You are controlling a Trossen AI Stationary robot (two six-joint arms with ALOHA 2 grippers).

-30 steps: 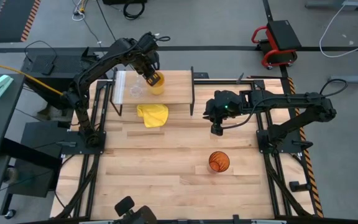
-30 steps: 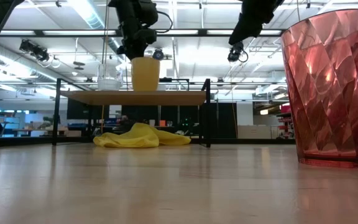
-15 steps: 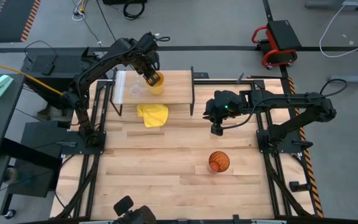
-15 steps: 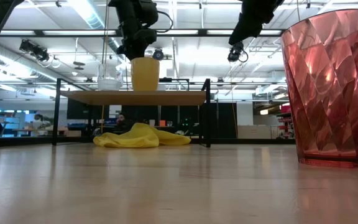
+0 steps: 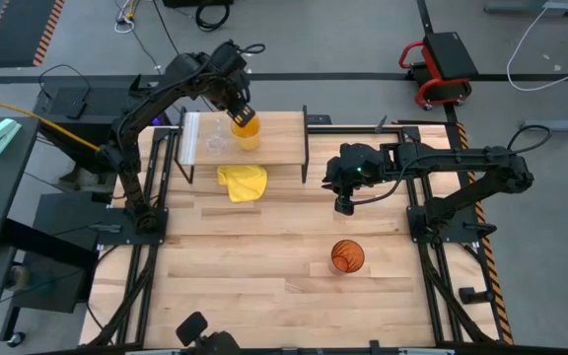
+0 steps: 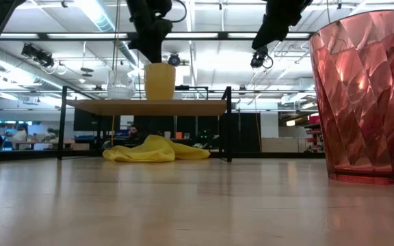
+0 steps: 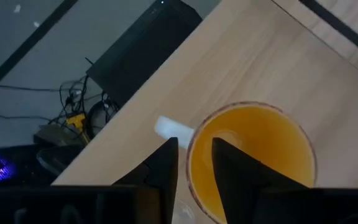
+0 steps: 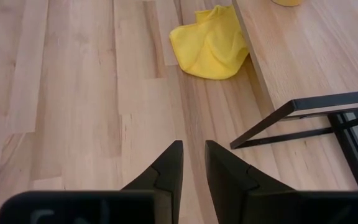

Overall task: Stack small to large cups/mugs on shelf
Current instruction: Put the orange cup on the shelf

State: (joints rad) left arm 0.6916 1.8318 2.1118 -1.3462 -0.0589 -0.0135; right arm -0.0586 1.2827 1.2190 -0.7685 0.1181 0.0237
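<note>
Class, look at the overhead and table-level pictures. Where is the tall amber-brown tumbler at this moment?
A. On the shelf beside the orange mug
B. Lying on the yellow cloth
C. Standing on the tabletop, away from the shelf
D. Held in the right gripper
C: the tumbler stands upright on the tabletop, well clear of the shelf, with no gripper touching it.

No text, label, brand, number or sign can be read in any view.
</note>
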